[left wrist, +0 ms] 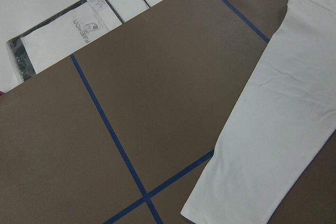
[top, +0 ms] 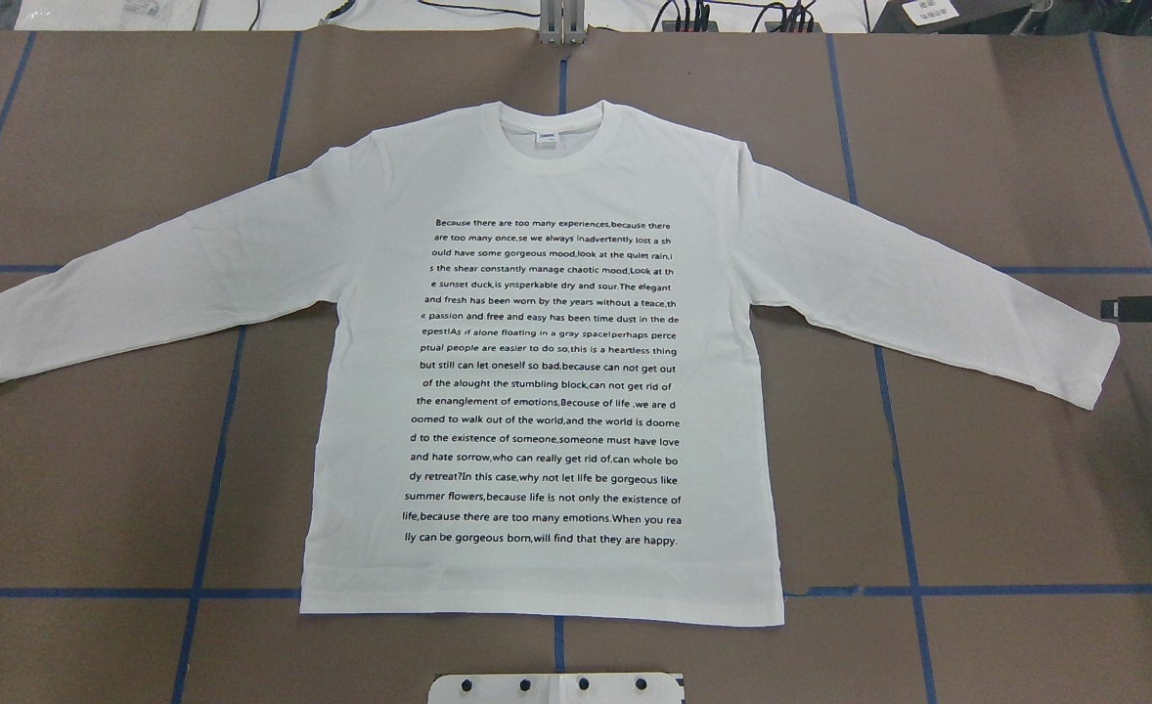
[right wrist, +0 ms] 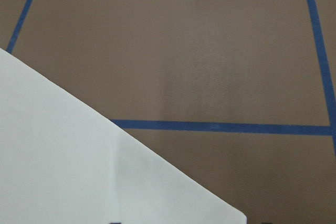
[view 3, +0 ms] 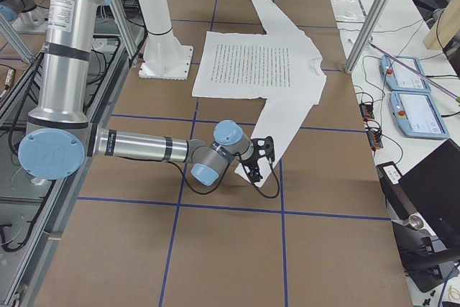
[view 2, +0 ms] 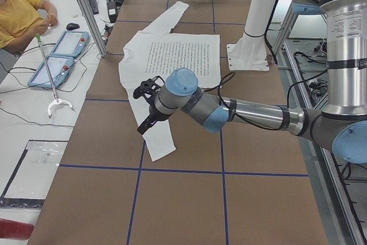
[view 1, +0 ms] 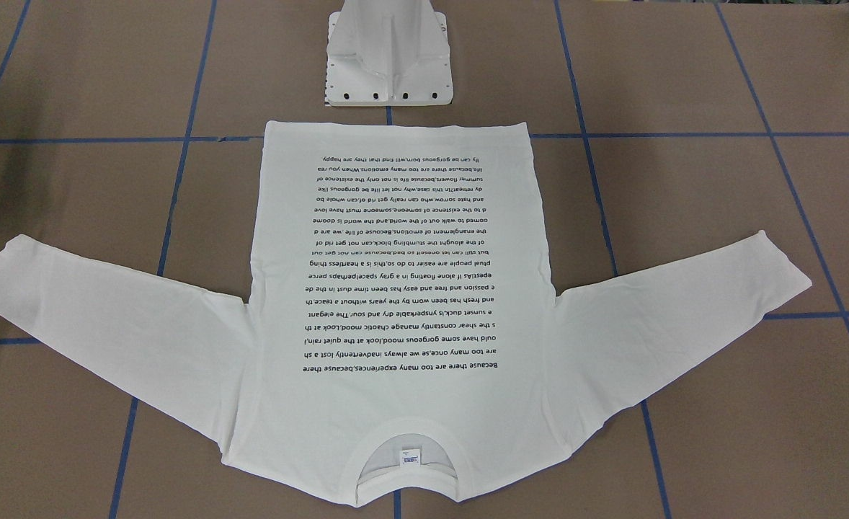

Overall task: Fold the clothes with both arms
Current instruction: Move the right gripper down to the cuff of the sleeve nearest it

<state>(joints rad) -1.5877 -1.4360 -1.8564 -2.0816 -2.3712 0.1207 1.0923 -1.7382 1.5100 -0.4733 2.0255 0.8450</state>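
Spanning the brown table (top: 97,489), the white T-shirt (top: 547,176) lies flat, print up, sleeves spread. Left arm (view 2: 258,113) is held high. Left gripper (view 2: 146,110) hangs over the near sleeve's cuff end. Right gripper (top: 1138,309) sits at the far cuff, contact unclear. Clenched or released: cannot tell for the left; the right is open.

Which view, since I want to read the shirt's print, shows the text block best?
Overhead exterior: the text block lies upright, sharp and unobstructed. Front-facing shows it upside down; the side views show it small and sideways; the wrist views catch only bare sleeve.
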